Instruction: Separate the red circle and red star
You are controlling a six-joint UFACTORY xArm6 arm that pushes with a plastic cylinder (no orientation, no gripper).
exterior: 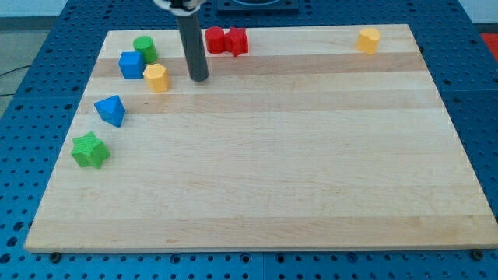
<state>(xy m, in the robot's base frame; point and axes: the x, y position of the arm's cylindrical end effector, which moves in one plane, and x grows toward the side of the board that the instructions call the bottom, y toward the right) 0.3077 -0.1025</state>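
Across nearly the whole frame lies a pale wooden board (264,179) on a blue perforated table (31,93). From the top edge, left of centre, my dark rod comes straight down; my tip (199,78) rests on the board, with no jaws to open or close and nothing held. Just right of and above my tip, at the board's top edge, the red circle (214,40) and red star (236,41) sit touching, circle on the left. At upper left cluster a blue cube (131,64), a green cylinder (145,49) and a yellow block (156,78), the yellow one near my tip's left. Lower left hold a blue triangular block (110,110) and a green star (90,150). Another yellow block (369,40) stands alone at upper right.
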